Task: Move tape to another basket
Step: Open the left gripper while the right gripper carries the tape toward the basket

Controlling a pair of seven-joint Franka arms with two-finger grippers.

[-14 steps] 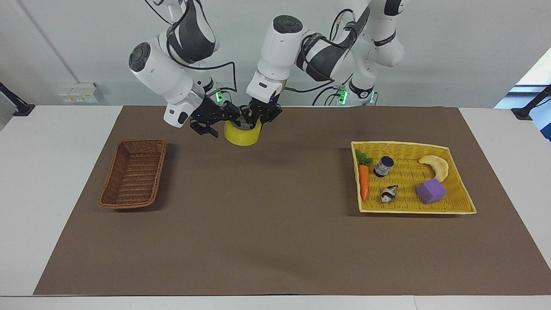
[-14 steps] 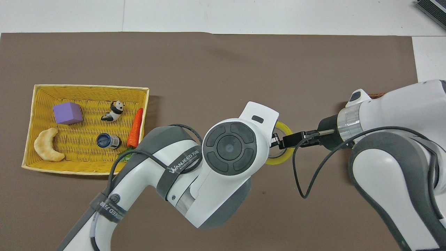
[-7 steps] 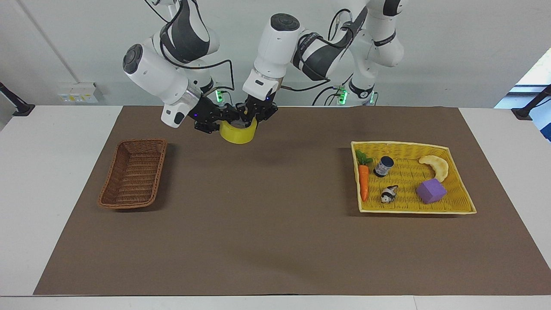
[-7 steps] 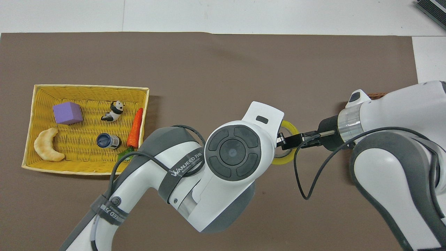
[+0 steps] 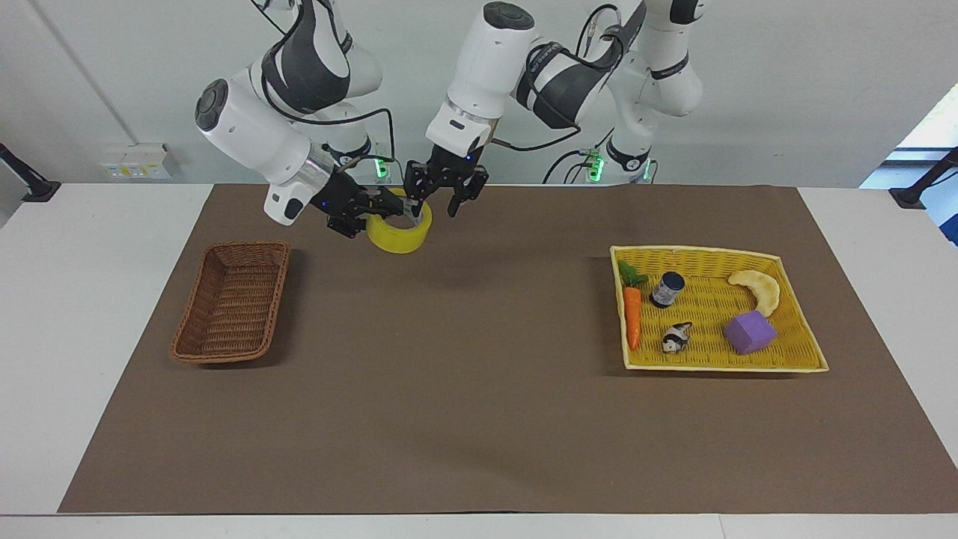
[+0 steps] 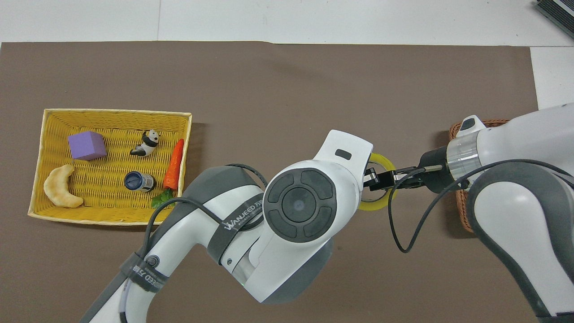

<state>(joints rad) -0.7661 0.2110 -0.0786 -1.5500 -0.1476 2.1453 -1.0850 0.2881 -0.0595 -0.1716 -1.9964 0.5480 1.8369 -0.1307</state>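
Yellow tape (image 5: 399, 233) aloft over the brown mat (image 5: 479, 419), at the robots' end of the surface (image 5: 90, 247), pinched by its rim in the right gripper (image 5: 389, 211), fingers clamped on the roll's wall. Left gripper (image 5: 434, 203) just above and beside the roll toward the left arm's end, fingers spread wide, holding nothing. From overhead, tape (image 6: 378, 181) mostly hidden under the left arm's wrist, only a yellow arc showing, right gripper (image 6: 381, 179) reaching in from the side. Brown wicker basket (image 5: 232, 303) resting empty on the mat toward the right arm's end, well apart from the tape. Yellow woven tray (image 5: 793, 352) toward the left arm's end, carrying a carrot (image 5: 632, 318), a small dark jar (image 5: 667, 290), a panda figure (image 5: 676, 338), a purple cube (image 5: 748, 332) and a pale crescent-shaped pastry (image 5: 760, 289).
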